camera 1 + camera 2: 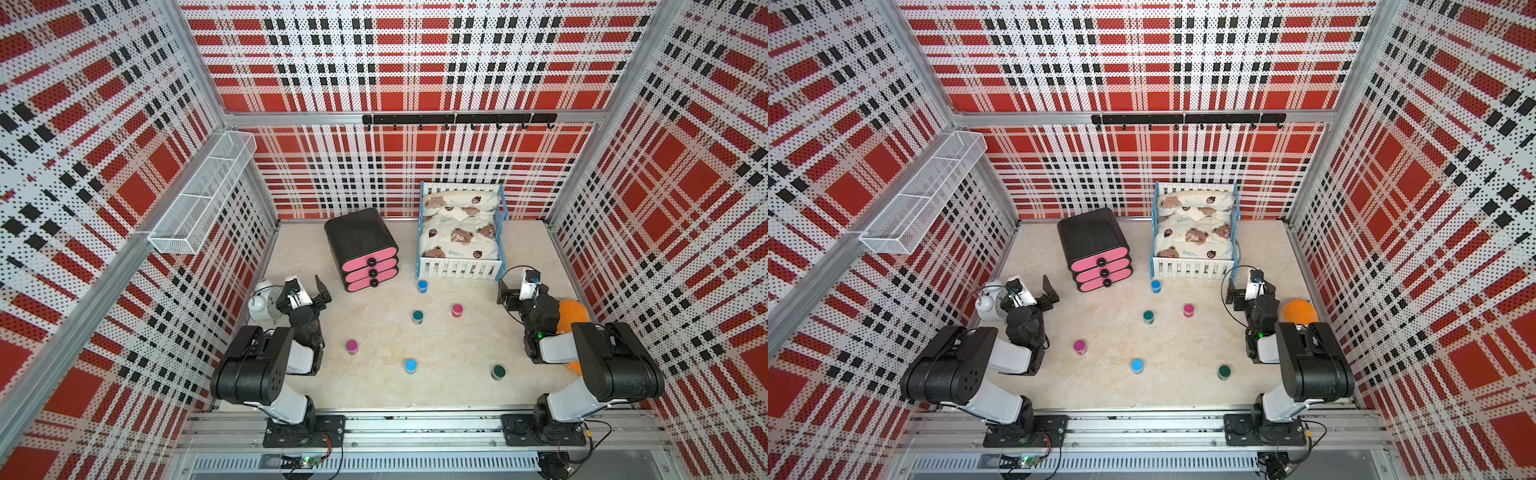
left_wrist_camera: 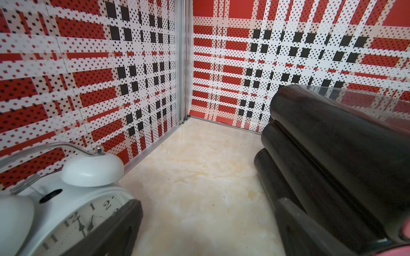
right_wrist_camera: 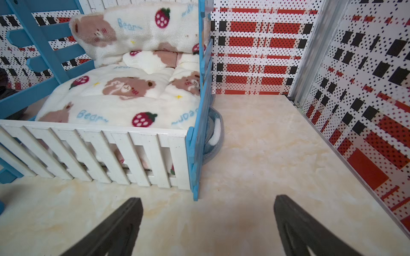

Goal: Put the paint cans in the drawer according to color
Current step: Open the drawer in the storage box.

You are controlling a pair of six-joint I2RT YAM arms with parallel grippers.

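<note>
Several paint cans stand apart on the beige floor in both top views: blue lids (image 1: 422,286) (image 1: 410,365), pink lids (image 1: 457,310) (image 1: 352,346), green-teal lids (image 1: 418,316) (image 1: 498,371). The black drawer (image 1: 361,245) (image 1: 1096,245) with three pink fronts stands shut at the back. My left gripper (image 1: 305,287) (image 2: 207,202) is open and empty, low between the clock and the drawer's black side (image 2: 332,144). Near the bed's corner, my right gripper (image 1: 515,284) (image 3: 207,199) is open over bare floor. No can shows in the left wrist view, and only the edge of a blue one in the right.
A white alarm clock (image 1: 262,301) (image 2: 73,199) sits by the left wall, close to my left fingers. The white-and-blue toy bed (image 1: 459,232) (image 3: 124,99) stands right of the drawer. An orange object (image 1: 571,316) lies behind the right arm. A wire basket (image 1: 203,195) hangs on the left wall.
</note>
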